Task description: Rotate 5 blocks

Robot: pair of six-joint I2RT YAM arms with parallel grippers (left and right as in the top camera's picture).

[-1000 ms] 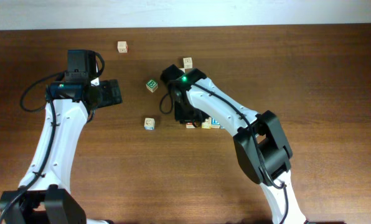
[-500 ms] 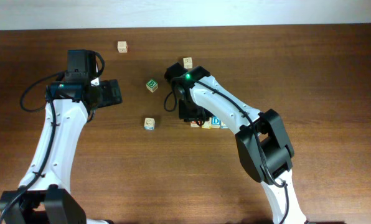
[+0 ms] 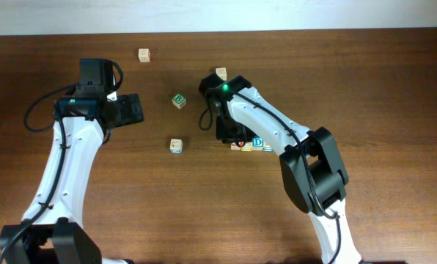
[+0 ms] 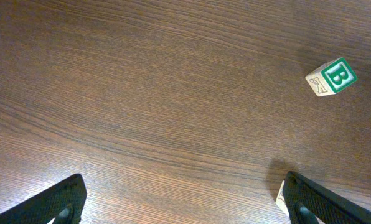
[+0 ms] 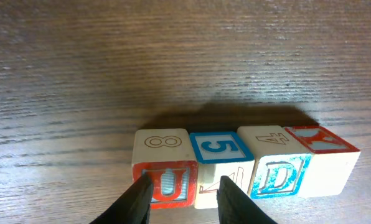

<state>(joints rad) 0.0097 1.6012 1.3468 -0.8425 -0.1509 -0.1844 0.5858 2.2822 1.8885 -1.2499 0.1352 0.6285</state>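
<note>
A row of touching blocks lies mid-table: the red U block [image 5: 165, 176], a blue 5 block [image 5: 219, 151], the blue D block [image 5: 276, 175] and a red-edged Y block [image 5: 325, 158]. My right gripper [image 5: 185, 198] hangs just over the U and 5 blocks. It is partly open with nothing between its fingers. From overhead it [image 3: 229, 133] covers the row's left end [image 3: 256, 144]. Pale blocks sit at the far left [image 3: 144, 55], behind the right arm [image 3: 221, 73] and mid-left [image 3: 175, 145]. My left gripper [image 3: 130, 108] [image 4: 185, 208] is wide open over bare wood.
A green B cube [image 3: 178, 100] [image 4: 332, 78] lies tilted between the two arms. A pale cube's corner [image 4: 279, 198] peeks out by my left gripper's right finger. The brown table's far edge [image 3: 292, 31] meets a white wall.
My right gripper has slid a little to the right. The row of blocks shows slightly farther right. The left arm has not moved.
</note>
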